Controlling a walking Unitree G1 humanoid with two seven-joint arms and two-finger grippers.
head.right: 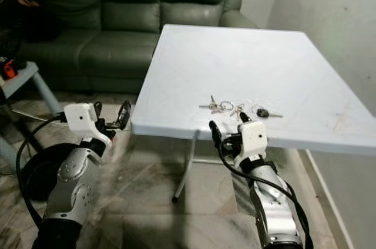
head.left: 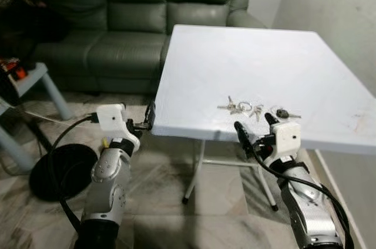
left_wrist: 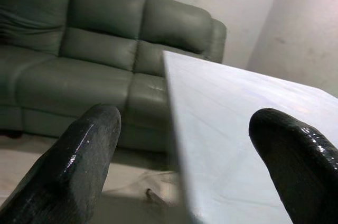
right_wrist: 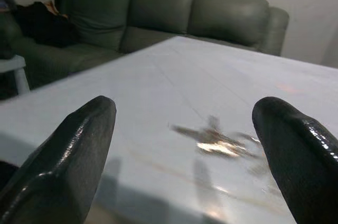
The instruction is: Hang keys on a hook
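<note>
A bunch of silver keys point(head.left: 239, 107) lies on the white table point(head.left: 247, 61) near its front edge, with a black-headed key point(head.left: 283, 113) just to its right. My right gripper point(head.left: 254, 122) hovers at that edge, just in front of the keys, open with its fingers wide apart and nothing between them. In the right wrist view the keys point(right_wrist: 216, 145) lie ahead between the two fingers point(right_wrist: 68, 155). My left gripper point(head.left: 148, 117) is open at the table's front left corner, and that edge point(left_wrist: 177, 129) runs between its fingers.
A dark green sofa point(head.left: 135, 20) stands behind the table. A small pale side table point(head.left: 32, 81) is at the far left. A black round base point(head.left: 59, 170) with a cable lies on the tiled floor. A wall point(head.left: 346, 8) runs along the right.
</note>
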